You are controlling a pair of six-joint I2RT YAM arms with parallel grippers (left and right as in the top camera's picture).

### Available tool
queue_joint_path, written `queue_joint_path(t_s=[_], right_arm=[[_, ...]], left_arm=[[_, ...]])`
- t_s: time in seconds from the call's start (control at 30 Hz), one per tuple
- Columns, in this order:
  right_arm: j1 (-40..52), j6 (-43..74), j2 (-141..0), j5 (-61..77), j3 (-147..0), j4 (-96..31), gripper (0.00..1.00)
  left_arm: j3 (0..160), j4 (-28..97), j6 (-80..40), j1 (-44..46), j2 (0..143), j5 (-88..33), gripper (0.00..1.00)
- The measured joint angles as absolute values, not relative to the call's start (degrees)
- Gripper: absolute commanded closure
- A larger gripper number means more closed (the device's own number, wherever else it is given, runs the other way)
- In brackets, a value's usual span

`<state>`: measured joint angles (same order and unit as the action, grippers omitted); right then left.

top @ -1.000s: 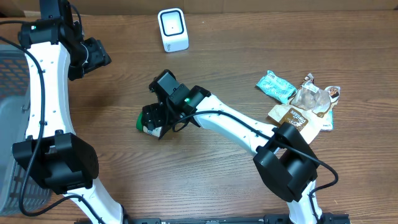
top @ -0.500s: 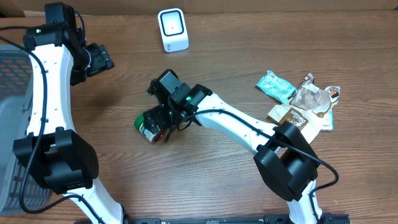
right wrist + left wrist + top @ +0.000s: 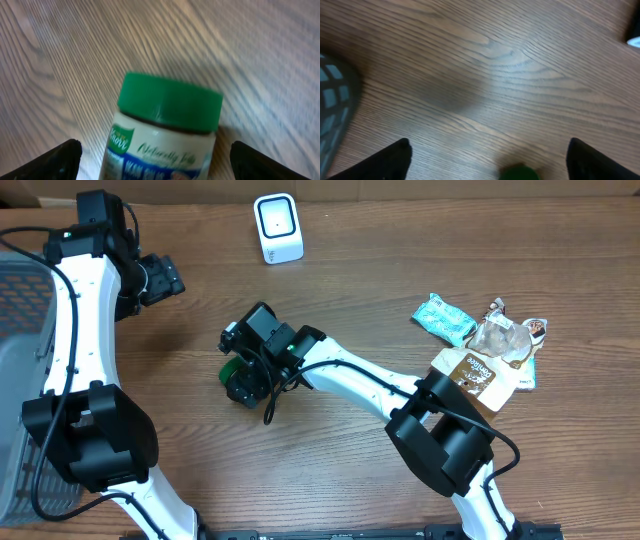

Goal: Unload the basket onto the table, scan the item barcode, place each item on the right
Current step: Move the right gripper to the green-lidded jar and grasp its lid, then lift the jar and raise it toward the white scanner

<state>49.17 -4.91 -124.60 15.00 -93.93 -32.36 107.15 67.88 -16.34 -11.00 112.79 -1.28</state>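
The jar (image 3: 167,125) lies on its side mid-counter (image 3: 350,470), green lid showing, well short of the scanner (image 3: 277,227) at the far edge. The right jaws hang right over it, released. In the wrist view both fingertips (image 3: 62,157) stand wide of the jar, wood showing on either side, no contact. Over on the left, the left jaws are spread wide too, with nothing between them but bare wood, up near the basket (image 3: 15,300). Snack packs (image 3: 445,318) sit heaped at the right, well apart from the jar.
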Motion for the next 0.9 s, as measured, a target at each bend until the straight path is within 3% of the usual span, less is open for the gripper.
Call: queue_joint_path(t_s=[0.13,0.4,0.6,0.9], right_arm=[[49.28,-3.99,-124.77,15.00,-93.93,-28.08,0.08],[49.50,-3.18,-127.63,14.28,-93.93,-26.28,0.13],[49.60,-3.31,-128.27,14.00,-93.93,-24.47,0.32],[49.58,-2.98,-128.27,14.09,-93.93,-24.38,0.43]], left_arm=[[107.15,67.51,-16.51,-12.95,112.79,-0.80,0.00],[107.15,67.46,-16.56,-15.64,112.79,-0.16,0.00],[107.15,67.48,-16.56,-15.49,112.79,-0.16,0.00],[107.15,67.46,-16.56,-15.49,112.79,-0.16,0.01]])
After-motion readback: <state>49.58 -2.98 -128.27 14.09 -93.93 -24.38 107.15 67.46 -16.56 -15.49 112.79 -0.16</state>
